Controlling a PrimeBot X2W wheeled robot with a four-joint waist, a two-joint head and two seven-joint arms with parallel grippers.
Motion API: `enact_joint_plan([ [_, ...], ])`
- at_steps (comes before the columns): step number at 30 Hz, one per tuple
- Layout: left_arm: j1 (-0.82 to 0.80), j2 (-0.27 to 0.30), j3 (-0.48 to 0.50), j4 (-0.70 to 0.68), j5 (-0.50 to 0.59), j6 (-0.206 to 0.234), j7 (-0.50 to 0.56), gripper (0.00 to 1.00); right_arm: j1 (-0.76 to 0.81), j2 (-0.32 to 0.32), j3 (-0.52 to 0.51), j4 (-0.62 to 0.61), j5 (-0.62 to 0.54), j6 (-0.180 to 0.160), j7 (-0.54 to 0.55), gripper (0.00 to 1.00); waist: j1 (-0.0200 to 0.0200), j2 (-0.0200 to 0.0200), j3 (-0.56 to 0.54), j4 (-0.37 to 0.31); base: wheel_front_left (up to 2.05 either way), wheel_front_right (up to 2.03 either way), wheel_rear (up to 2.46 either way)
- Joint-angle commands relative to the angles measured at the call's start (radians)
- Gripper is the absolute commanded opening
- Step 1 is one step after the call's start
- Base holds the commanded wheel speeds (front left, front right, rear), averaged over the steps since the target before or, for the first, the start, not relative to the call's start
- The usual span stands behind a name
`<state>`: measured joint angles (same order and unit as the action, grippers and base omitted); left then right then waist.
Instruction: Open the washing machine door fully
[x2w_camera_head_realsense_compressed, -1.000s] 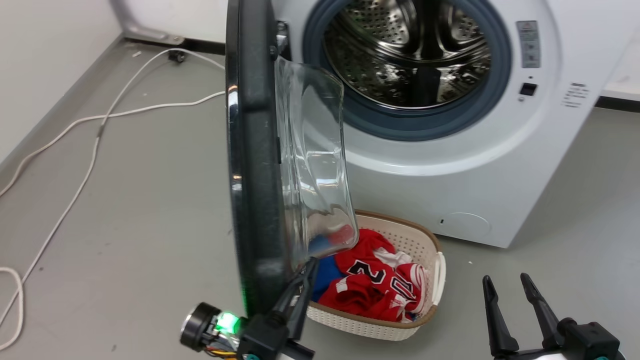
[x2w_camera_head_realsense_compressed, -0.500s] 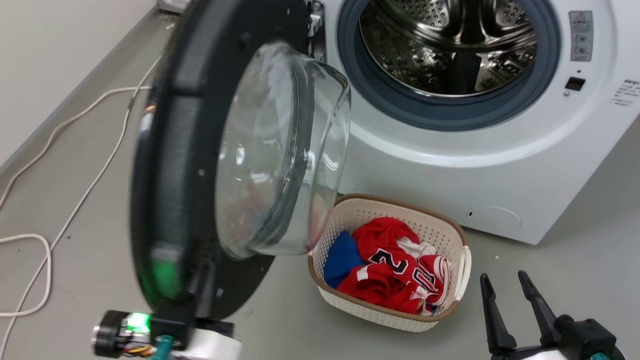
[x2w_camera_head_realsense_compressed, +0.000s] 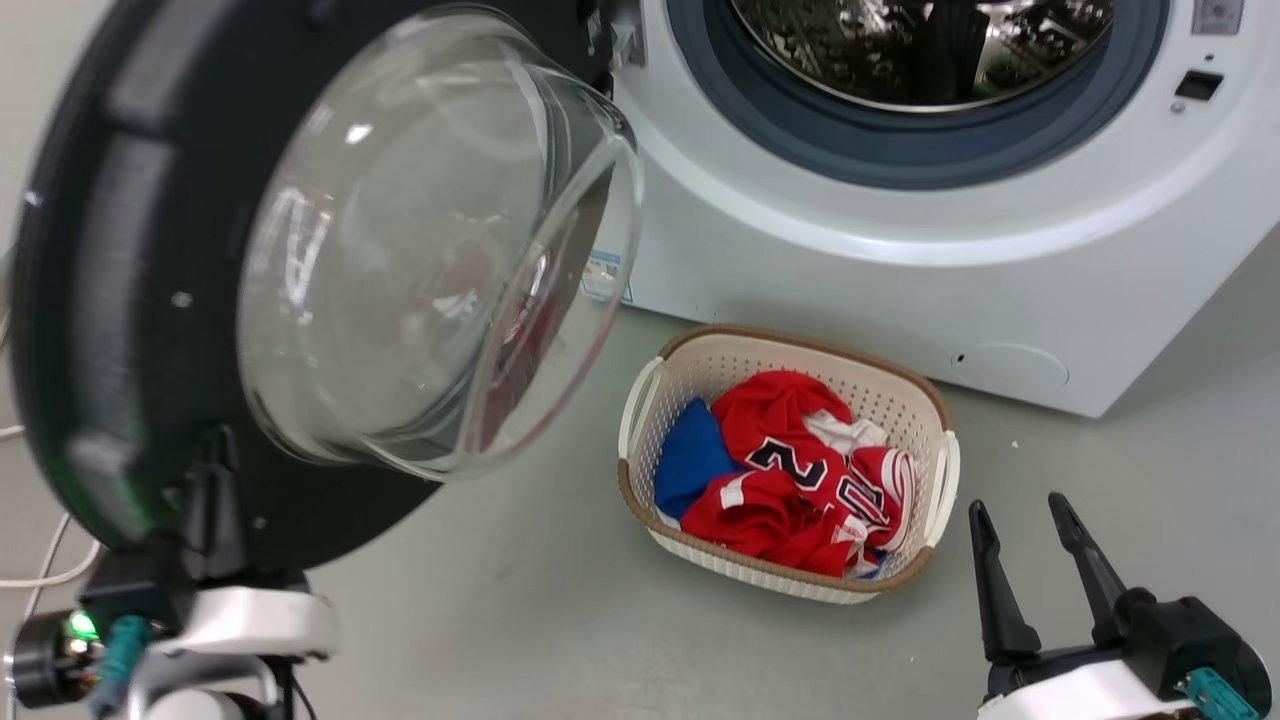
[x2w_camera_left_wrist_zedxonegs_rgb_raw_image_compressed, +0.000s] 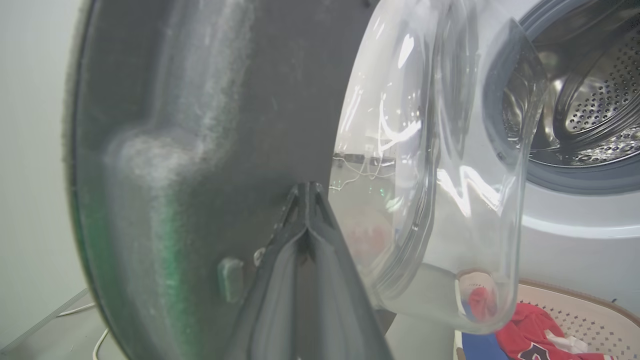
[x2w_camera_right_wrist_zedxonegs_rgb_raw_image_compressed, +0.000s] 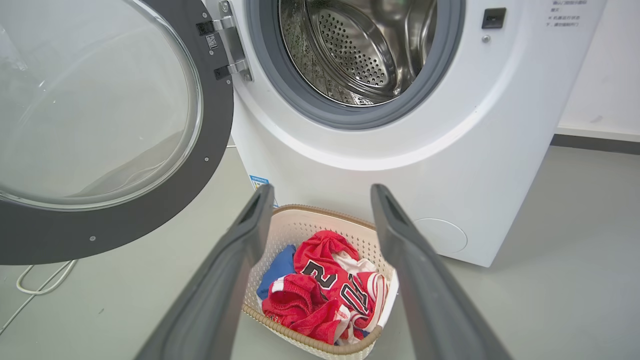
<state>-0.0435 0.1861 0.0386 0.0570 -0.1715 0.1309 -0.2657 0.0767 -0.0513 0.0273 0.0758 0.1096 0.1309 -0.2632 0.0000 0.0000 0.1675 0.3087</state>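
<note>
Door swing is wider than a second back: the washing machine door (x2w_camera_head_realsense_compressed: 120, 300), then edge-on, now shows its inner face from nine to twelve o'clock of the head view. Camera shifted too. Left pincer (x2w_camera_head_realsense_compressed: 212, 450) sits at seven o'clock by the door's lower rim. Right pincer (x2w_camera_head_realsense_compressed: 1015, 503) is spread and idle at five o'clock. Basket (x2w_camera_head_realsense_compressed: 640, 400) lies centre, apparently outside the door's arc.

Left wrist view: fingers pressed together, tips on the dark inner face, pinching nothing. Risk: tips skate off, or knock the glass bowl (x2w_camera_left_wrist_zedxonegs_rgb_raw_image_compressed: 440, 175).

Right wrist view: hinge (x2w_camera_right_wrist_zedxonegs_rgb_raw_image_compressed: 230, 45) at eleven o'clock, so overpushing could strain it. Cable (x2w_camera_right_wrist_zedxonegs_rgb_raw_image_compressed: 52, 280) lies under the door.
</note>
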Motion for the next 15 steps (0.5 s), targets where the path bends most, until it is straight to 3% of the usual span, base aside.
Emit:
enact_joint_plan([
  [1,-0.032,0.005,0.037,0.011,-0.007,-0.005,0.002,0.0,-0.024,0.002,0.0,-0.004,-0.009,0.0,-0.002,1.0,0.0,0.0,0.021,-0.003,0.0,0.0,0.0],
  [15,-0.205,0.043,0.283,0.173,-0.018,-0.11,0.002,0.0,-0.076,0.002,-0.016,-0.028,-0.049,0.0,-0.002,1.0,0.0,0.0,0.118,-0.032,0.0,0.0,0.0],
])
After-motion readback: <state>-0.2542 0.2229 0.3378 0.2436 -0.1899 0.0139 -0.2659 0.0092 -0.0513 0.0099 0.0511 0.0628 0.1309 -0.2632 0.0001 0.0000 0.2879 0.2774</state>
